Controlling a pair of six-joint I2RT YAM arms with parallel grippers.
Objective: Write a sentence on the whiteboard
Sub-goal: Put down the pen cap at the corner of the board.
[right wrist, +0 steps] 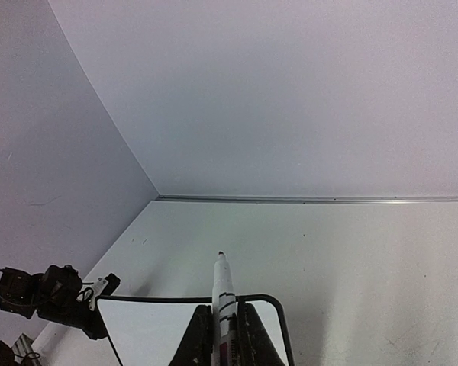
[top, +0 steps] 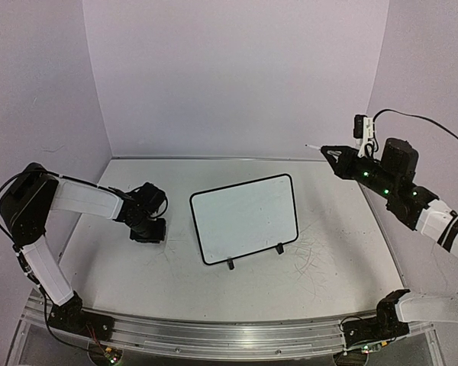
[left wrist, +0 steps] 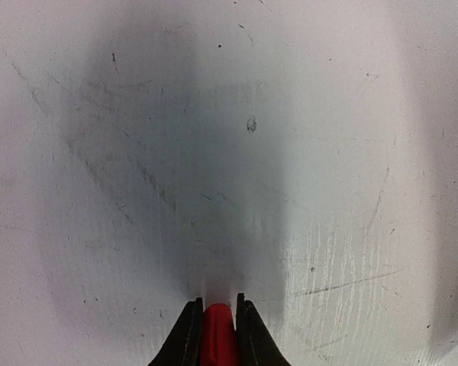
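Sitting tilted at the centre of the tabletop [top: 328, 267], the whiteboard [top: 246, 217] is showing no writing yet. Probably light, slick, tippy: steadying its top edge is looking wise. Right hand [top: 334, 152] is clamping a marker [right wrist: 224, 286], raised well to the right. Left hand [top: 149, 229] is pinching a red cap [left wrist: 217, 339], low, left of the whiteboard; nothing is blocking.

The whiteboard [top: 244, 217] is seen as glossy white in a thin black frame, the table [top: 328, 263] as matt and scratched (most densely at the board's four o'clock), and the marker [right wrist: 224, 297] and red cap [left wrist: 217, 335] as smooth plastic.
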